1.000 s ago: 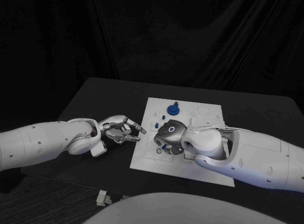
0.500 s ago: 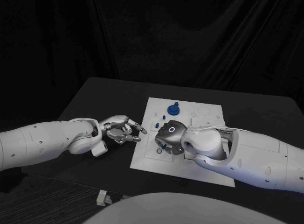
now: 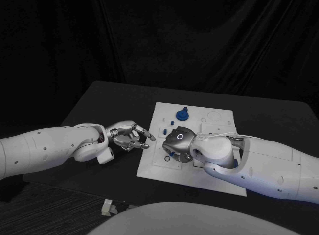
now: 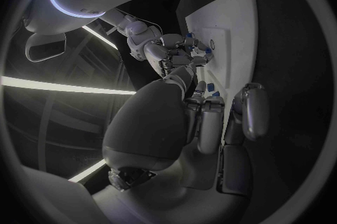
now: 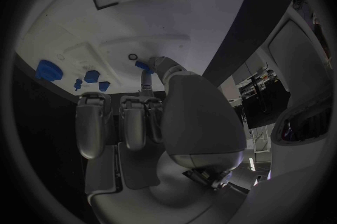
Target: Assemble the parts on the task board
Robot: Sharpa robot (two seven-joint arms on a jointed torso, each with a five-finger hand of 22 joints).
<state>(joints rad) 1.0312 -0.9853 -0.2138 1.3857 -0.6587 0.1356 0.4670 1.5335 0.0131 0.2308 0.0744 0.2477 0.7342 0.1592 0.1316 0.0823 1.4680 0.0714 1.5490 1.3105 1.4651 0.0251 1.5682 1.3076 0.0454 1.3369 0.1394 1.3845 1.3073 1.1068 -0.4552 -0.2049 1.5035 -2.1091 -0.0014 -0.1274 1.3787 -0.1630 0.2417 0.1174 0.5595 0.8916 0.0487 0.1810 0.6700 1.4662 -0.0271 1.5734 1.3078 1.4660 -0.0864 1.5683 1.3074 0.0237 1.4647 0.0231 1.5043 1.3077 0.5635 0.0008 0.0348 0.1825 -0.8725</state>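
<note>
Since a second ago very little has changed; the right hand [image 3: 178,142] stays low over the board [image 3: 215,125], fingers [image 5: 149,67] curled on a small blue part [image 5: 141,65] near its middle, so seating seems in progress; the left hand [image 3: 129,135] has only crept nearer at the board's 9 o'clock edge, above the bench [image 3: 103,105], fingers loosely spread, holding nothing; a larger blue part [image 3: 180,115] stands at 12 o'clock.

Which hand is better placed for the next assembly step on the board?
Right, most likely. The right hand is over the task board, fingers at a small blue part. The left hand hovers beside the board's edge.
</note>
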